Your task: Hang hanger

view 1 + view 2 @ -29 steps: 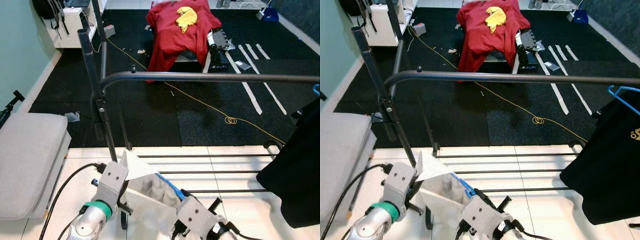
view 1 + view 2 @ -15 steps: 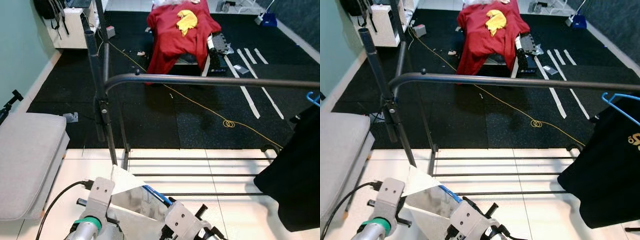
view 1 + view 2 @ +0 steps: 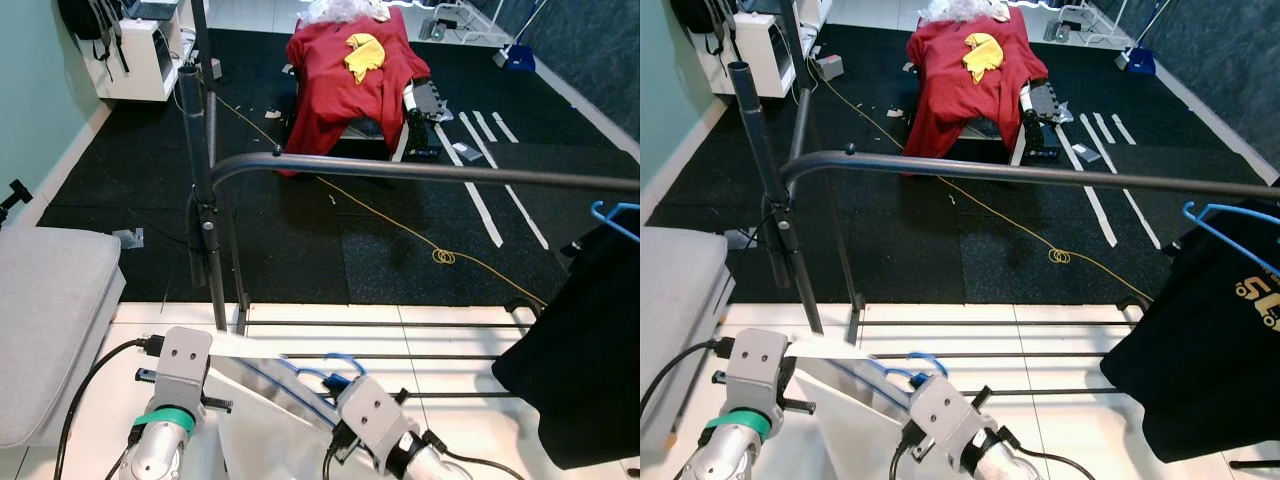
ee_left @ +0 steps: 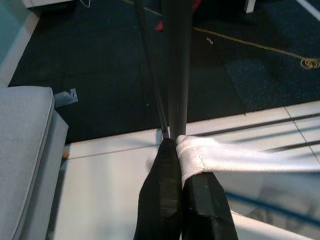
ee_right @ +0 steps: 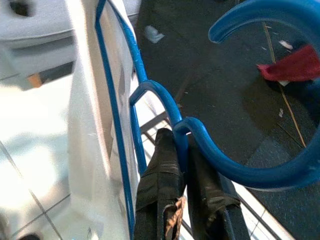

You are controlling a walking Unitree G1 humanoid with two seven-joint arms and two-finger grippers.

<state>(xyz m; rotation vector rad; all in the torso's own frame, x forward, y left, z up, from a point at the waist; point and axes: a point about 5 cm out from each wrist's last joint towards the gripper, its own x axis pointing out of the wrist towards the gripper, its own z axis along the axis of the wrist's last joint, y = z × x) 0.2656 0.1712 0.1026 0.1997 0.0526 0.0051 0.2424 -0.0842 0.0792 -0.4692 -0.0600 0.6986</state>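
blue hanger [image 5: 165, 107] is pinched at its neck by right gripper [image 5: 182, 150], hook pointing up toward the rail [image 3: 420, 172] overhead; white garment [image 4: 235, 157] is clamped by left gripper [image 4: 179, 172].

A home laundry corner is being shown: clothes rail [image 3: 420, 172], hanging black shirt [image 3: 1210, 360] (tiled floor [image 3: 470, 310]).

The black shirt [image 3: 1200, 350] bears a partly hidden gold print, unreadable
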